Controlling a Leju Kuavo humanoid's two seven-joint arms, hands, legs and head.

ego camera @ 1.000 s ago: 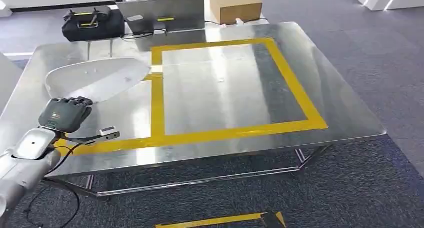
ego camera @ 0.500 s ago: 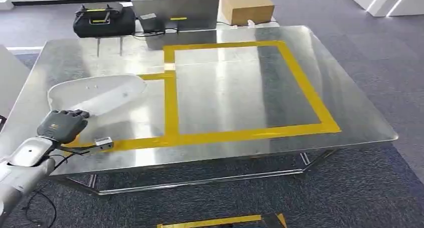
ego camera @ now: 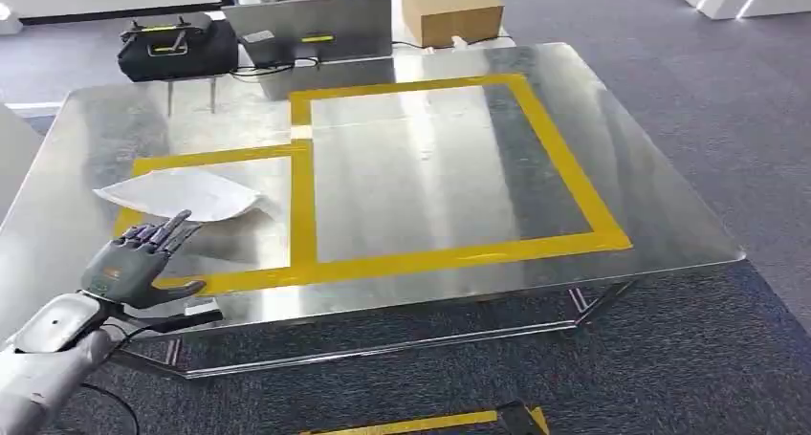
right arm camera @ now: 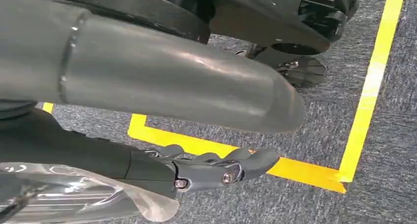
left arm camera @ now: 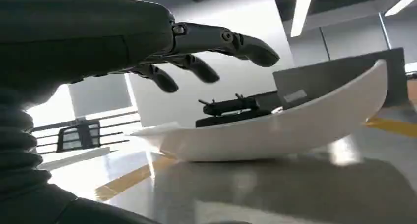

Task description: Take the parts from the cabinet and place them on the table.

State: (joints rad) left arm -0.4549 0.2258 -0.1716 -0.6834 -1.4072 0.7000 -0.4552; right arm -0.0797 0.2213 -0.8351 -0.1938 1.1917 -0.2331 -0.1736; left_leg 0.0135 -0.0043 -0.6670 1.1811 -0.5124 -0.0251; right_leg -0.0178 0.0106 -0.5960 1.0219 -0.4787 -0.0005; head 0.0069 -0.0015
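A white curved shell part (ego camera: 182,196) lies on the steel table (ego camera: 430,167), inside the smaller yellow-taped box at the table's left. My left hand (ego camera: 134,263) hovers just short of it near the front edge, fingers spread, holding nothing. In the left wrist view the part (left arm camera: 275,130) rests on the tabletop beyond my left hand (left arm camera: 147,42), apart from the fingers. My right hand (right arm camera: 211,170) hangs over the carpet with its fingers loosely bent. A shiny clear-wrapped thing (right arm camera: 74,199) sits against it; I cannot tell whether the hand grips it.
Along the table's far edge stand a black bag (ego camera: 177,45), a grey panel (ego camera: 306,29) and a cardboard box (ego camera: 451,10). A person sits behind the panel. A larger yellow-taped square (ego camera: 564,167) marks the table's middle. Yellow tape (ego camera: 421,421) lines the carpet.
My left hand held the white part above the table; now the part lies flat on the table and the hand has let go and drawn back, fingers spread. The camera shifted slightly.
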